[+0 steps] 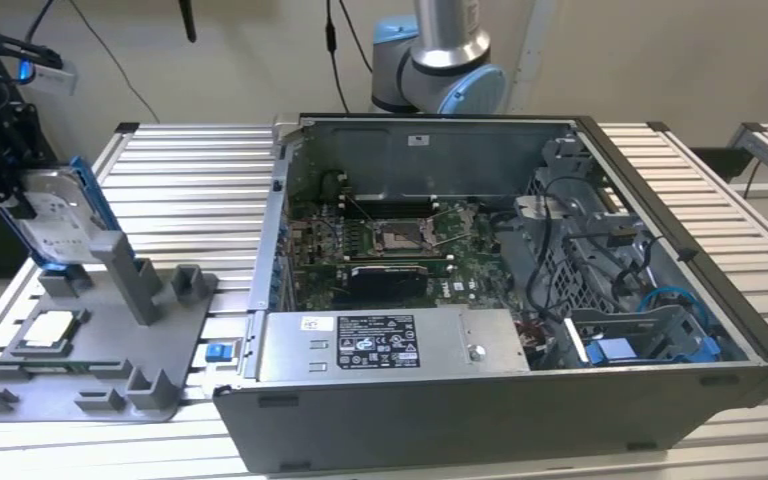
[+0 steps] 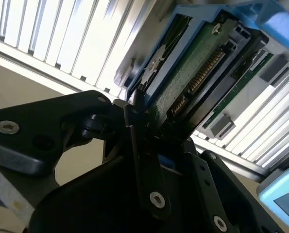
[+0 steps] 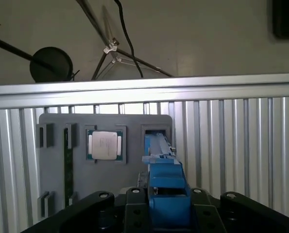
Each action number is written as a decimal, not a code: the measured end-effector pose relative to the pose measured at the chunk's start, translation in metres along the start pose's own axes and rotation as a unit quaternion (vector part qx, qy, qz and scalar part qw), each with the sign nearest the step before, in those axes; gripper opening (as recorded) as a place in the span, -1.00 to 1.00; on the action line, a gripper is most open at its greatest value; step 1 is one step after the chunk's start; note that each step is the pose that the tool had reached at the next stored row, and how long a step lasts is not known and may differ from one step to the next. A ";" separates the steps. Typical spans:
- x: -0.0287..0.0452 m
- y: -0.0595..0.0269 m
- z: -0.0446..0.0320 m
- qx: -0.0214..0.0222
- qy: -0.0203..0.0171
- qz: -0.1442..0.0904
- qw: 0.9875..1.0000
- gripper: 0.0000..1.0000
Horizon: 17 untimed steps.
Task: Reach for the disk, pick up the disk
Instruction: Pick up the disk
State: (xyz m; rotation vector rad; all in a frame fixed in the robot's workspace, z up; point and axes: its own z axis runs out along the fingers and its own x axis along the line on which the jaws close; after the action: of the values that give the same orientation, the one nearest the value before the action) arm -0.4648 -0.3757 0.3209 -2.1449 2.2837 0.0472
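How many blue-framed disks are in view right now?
1 for certain: the disk stands upright at the grey fixture on the exterior view's left, clamped in the gripper. A blue caddy in the computer case may hold another; I cannot tell.

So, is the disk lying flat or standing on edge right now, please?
On edge: the disk stands nearly upright at the grey fixture, held by the gripper.

Silver arm, pale-blue joint caps, black fingers with screws.

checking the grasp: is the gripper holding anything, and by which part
The disk, clamped at its upper, blue-framed end between the fingers.
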 end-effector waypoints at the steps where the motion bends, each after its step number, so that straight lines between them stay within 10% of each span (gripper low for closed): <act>1: 0.0000 0.0000 -0.0021 0.000 0.000 0.000 1.000 -1.00; 17: -0.0009 0.0006 -0.0352 0.000 0.002 0.000 1.000 -1.00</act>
State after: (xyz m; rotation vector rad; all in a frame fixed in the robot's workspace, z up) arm -0.4648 -0.3757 0.3561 -2.1466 2.2855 0.0431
